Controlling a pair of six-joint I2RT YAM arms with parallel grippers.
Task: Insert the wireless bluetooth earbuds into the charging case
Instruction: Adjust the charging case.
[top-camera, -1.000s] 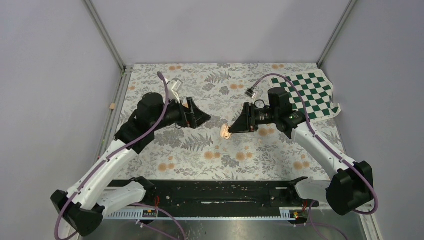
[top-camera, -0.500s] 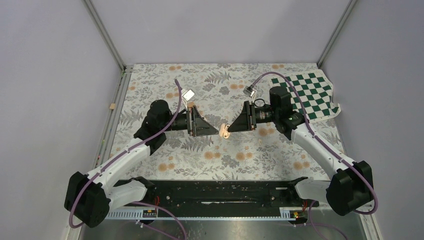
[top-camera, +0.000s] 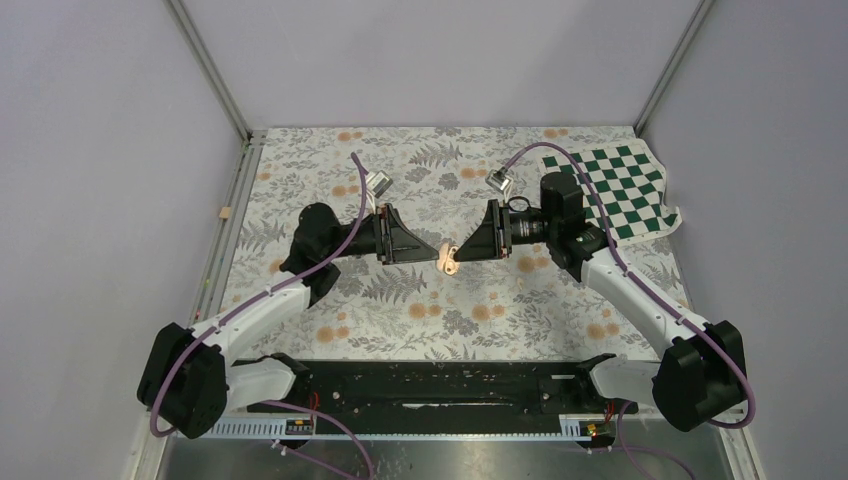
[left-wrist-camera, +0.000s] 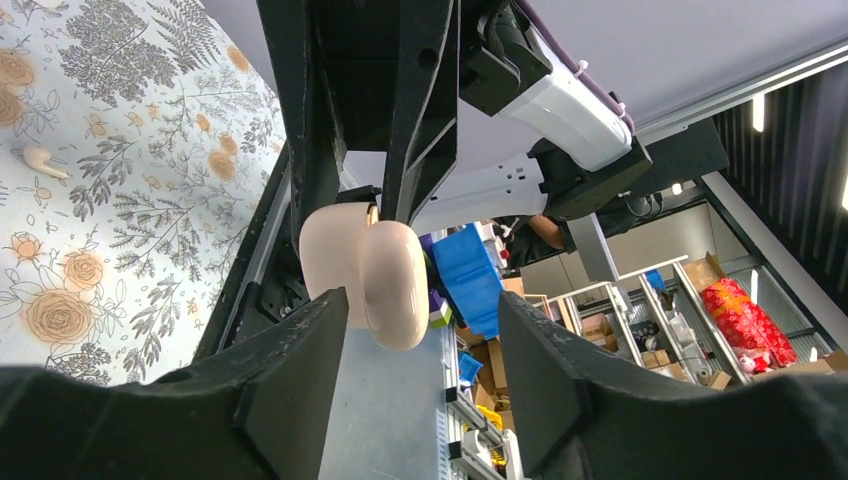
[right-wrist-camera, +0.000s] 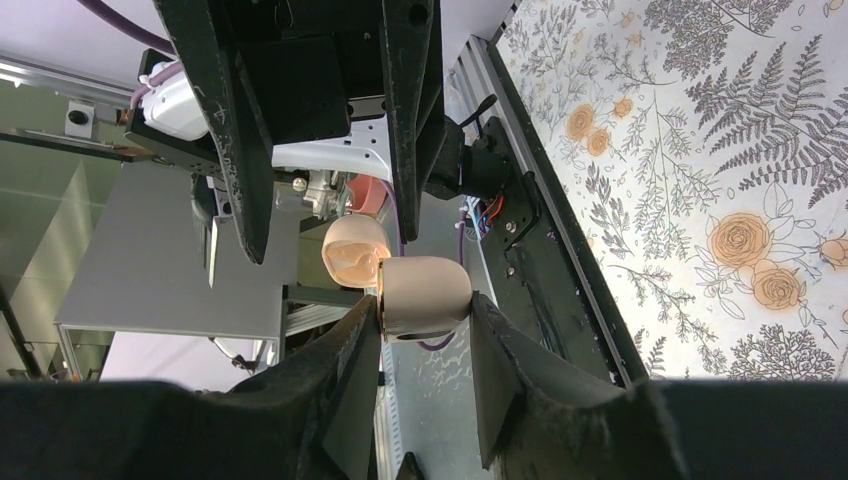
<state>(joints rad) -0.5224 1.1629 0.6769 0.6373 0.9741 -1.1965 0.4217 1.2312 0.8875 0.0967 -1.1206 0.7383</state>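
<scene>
Closing in from the left: the left gripper (left-wrist-camera: 420, 335) has edged closer in the last second and now sits nose to nose with the right gripper (top-camera: 460, 253). Its jaws have narrowed on the way but stand apart, with a clear gap on one side and nothing clamped.

Right side unchanged. It stays clamped on the charging case (right-wrist-camera: 425, 293), held in the air above the floral cloth (top-camera: 400, 300) at mid-table. The case has barely moved.

The lid (right-wrist-camera: 353, 250) looks ajar and faces the left arm. From the left wrist, the case's lower end sits roughly level with that arm's fingertips. I can't tell if either fingertip touches it yet.

One pale bud-shaped piece, likely an earbud (left-wrist-camera: 44, 160), lies on the cloth well away from the case. I can't spot the second one, and can't see whether anything is seated inside.

My read is that this is a two-arm hold or lid-opening setup, not an insertion. The task is early: the case is presented and no bud is picked up. The risk is the left jaws closing on the lid and twisting the case out of the right grip.
</scene>
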